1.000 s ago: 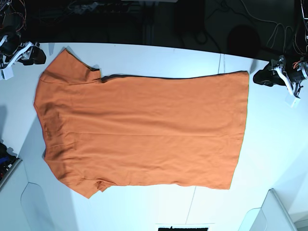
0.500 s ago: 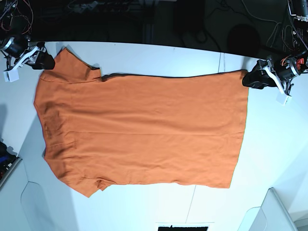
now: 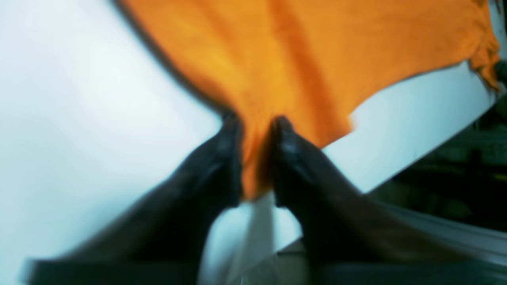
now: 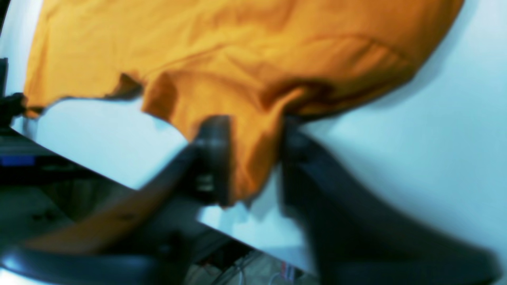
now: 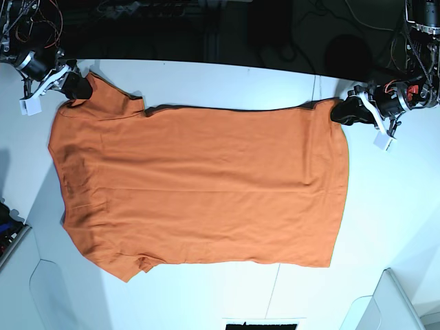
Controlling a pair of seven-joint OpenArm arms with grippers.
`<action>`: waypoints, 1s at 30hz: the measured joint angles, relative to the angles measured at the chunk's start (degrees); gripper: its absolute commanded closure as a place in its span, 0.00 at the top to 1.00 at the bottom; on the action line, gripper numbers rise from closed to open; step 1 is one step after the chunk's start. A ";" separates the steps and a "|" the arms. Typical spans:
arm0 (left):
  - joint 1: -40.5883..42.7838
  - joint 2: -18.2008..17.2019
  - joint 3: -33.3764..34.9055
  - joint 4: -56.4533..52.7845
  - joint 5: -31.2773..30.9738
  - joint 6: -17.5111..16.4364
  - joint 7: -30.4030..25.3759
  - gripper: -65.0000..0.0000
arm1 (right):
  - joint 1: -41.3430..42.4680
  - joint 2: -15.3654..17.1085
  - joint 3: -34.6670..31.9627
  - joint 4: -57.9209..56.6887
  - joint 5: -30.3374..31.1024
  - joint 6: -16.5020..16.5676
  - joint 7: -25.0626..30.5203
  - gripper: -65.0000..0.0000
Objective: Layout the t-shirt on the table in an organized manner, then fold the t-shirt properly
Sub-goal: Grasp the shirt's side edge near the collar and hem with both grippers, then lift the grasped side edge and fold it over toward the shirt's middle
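Orange t-shirt [image 5: 199, 182] lying flat on white table [image 5: 206, 82]. Left gripper [image 3: 255, 130] pinching the hem corner btwn its fingers; right gripper [image 4: 253, 134] is gripping sleeve edge. Rest of shirt spreading away from both.

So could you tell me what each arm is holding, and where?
Both hold the t-shirt: the left gripper pinches the far hem corner, the right gripper the far sleeve's edge.

The left pincer [image 3: 256, 130] pinches a corner of the orange t-shirt [image 3: 317, 59]; white counter [image 3: 79, 118] lies on both sides of it.
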 measured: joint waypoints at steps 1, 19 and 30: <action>0.09 0.00 0.09 -0.07 -0.20 -0.02 0.13 0.00 | -0.02 -0.02 -0.07 -0.02 -0.83 0.00 0.44 0.00; -2.38 -6.12 0.81 4.72 -2.29 1.14 0.90 0.00 | 4.07 -0.24 5.86 8.22 -3.74 0.22 0.42 0.00; -8.81 -3.85 0.83 4.59 10.88 0.98 -9.84 0.00 | 18.25 -0.26 5.62 -0.46 -8.66 0.42 3.26 0.00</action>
